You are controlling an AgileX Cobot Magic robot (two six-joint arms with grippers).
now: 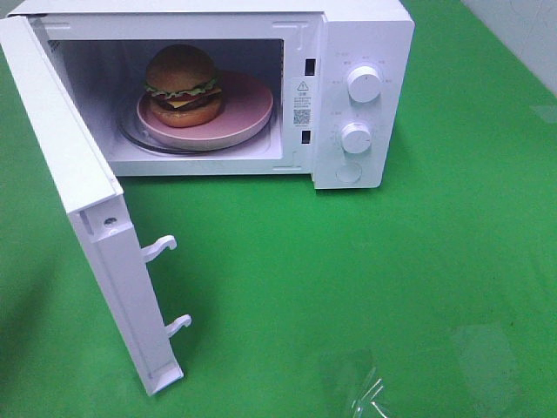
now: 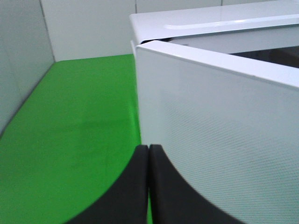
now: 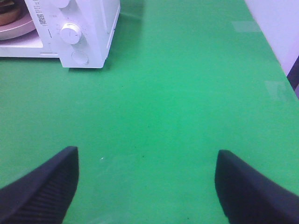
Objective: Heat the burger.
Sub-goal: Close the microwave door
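Note:
The burger (image 1: 181, 83) sits on a pink plate (image 1: 248, 109) inside the white microwave (image 1: 365, 35), whose door (image 1: 78, 200) stands wide open to the left. Neither gripper shows in the exterior high view. In the left wrist view my left gripper (image 2: 148, 147) is shut with nothing in it, fingertips close to the outer face of the door (image 2: 219, 130). My right gripper (image 3: 147, 154) is open and empty over bare green table, some way in front of the microwave (image 3: 93, 28). An edge of the burger (image 3: 7, 11) and plate (image 3: 18, 30) shows there.
Two round knobs (image 1: 363, 84) (image 1: 356, 138) and a button (image 1: 348, 172) are on the microwave's right panel. Two latch hooks (image 1: 161, 246) stick out of the door's edge. Green cloth (image 1: 348, 279) covers the table; white walls (image 2: 84, 28) bound it at the back and left.

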